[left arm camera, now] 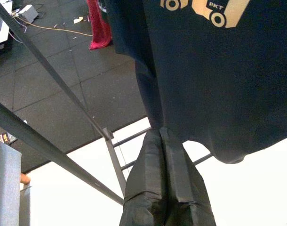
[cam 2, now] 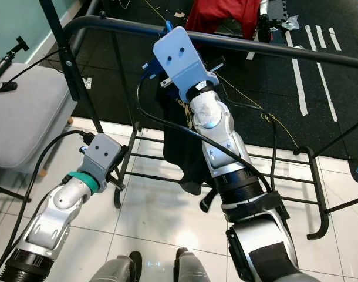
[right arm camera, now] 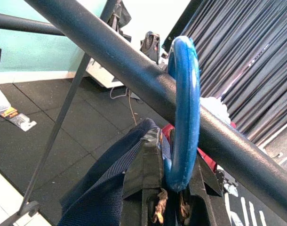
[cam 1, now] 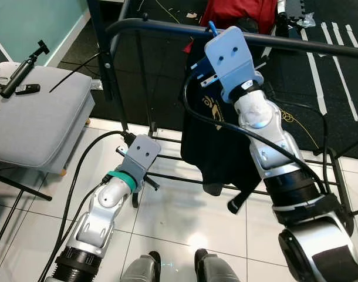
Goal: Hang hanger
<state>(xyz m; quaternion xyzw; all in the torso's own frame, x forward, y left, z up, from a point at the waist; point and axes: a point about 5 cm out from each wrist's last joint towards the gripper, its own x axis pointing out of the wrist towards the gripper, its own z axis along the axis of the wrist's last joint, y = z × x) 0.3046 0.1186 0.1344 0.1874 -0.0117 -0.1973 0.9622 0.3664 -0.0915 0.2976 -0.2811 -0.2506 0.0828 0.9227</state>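
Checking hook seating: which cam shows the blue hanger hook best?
The right wrist view. The blue hanger hook curves over the black rail, with the right gripper shut on its stem. The eye views show a blue tip above the wrist mount. The left wrist view shows the dark shirt.

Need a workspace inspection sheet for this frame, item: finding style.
Surface: white tile floor, black mat behind.
Job's things: blue hanger hook over the black rack rail; dark printed shirt hanging from it.
Clutter: red cloth behind the rack; black stick and remote on the grey cushion.
End effectors: right end effector shut on the hook at the rail; left end effector shut, empty, low by the shirt hem.
Cables: black cable looping along the right arm; another beside the left arm.
Surroundings: teal wall, dark curtain.
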